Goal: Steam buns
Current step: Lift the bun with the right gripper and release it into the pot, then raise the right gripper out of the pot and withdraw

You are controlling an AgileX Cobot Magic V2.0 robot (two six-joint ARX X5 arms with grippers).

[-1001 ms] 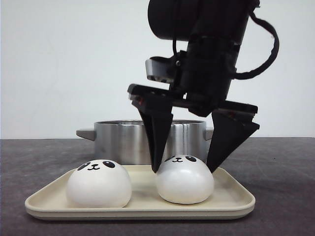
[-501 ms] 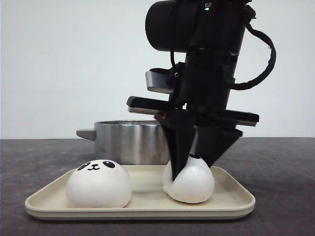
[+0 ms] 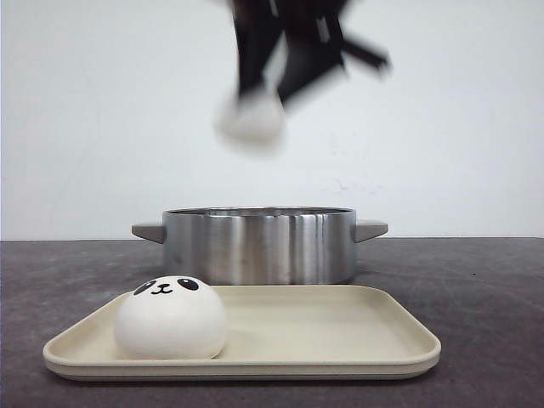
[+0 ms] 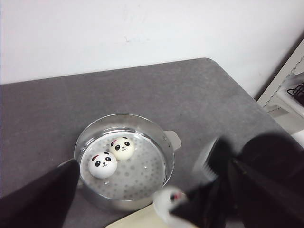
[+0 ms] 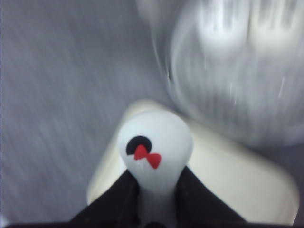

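My right gripper (image 3: 270,81) is high above the steel pot (image 3: 259,244), blurred, and shut on a white panda bun (image 3: 251,119). In the right wrist view the bun (image 5: 154,142) is squeezed between the black fingers (image 5: 209,204) of that gripper (image 5: 156,187). Another panda bun (image 3: 171,316) sits at the left of the cream tray (image 3: 357,336). In the left wrist view two buns (image 4: 102,164) (image 4: 122,147) lie in the pot (image 4: 156,142). My left gripper (image 4: 153,164) is open and empty, looking down on the pot from above.
The pot has a perforated steamer floor and side handles (image 3: 371,229). It stands just behind the tray on a dark grey table (image 3: 484,289). The table's edge and a white shelf (image 4: 289,90) show in the left wrist view.
My right gripper closed on the right-hand bun on the tray, squeezed it, and lifted it fast up and to the left, above the pot. The other bun has not moved.
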